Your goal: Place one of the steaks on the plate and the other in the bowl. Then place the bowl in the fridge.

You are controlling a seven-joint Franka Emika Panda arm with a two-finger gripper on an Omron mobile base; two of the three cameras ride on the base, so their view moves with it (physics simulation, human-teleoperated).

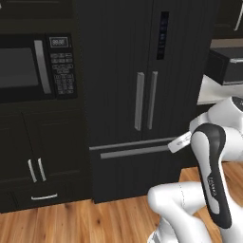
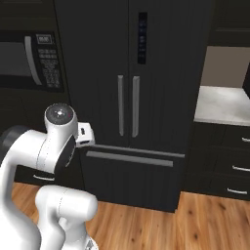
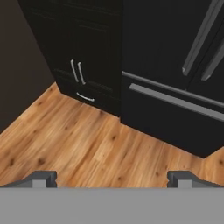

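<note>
Evidently nothing is started: the gripper [image 3: 112,177], jaws spread wide and empty, faces the closed fridge [image 1: 118,95]; next, finding the steaks and bowl.

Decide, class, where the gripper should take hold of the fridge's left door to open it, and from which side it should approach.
Grip the left door's long vertical handle on the fridge, near its middle, coming straight in from the front. The bar stands upright and proud of the door, so the jaws should probably close across it from its two sides. The gripper is open, empty and aimed low at the wooden floor, so it must rise first.
</note>
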